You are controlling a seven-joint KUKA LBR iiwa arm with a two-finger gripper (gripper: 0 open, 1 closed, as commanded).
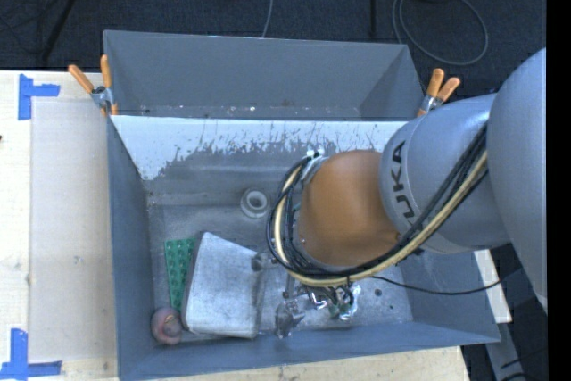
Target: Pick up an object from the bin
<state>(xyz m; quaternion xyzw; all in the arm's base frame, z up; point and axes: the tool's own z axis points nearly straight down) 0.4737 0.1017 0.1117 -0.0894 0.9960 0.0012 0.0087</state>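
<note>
The gripper [312,310] hangs low, just right of the flat grey-white rectangular pad [219,285]. I cannot tell whether it is open. This looks like the approach; the next move likely calls for centring over the pad.

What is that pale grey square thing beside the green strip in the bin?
The pale grey pad is a flat, roughly square slab with rounded corners and a speckled, rough face, like foam or sponge. It lies slightly askew on the floor of the bin, in the view's lower left. Its left edge meets the green studded strip; a small round pinkish thing sits at its lower left corner. The gripper is close by its right edge; whether they touch cannot be told.
</note>
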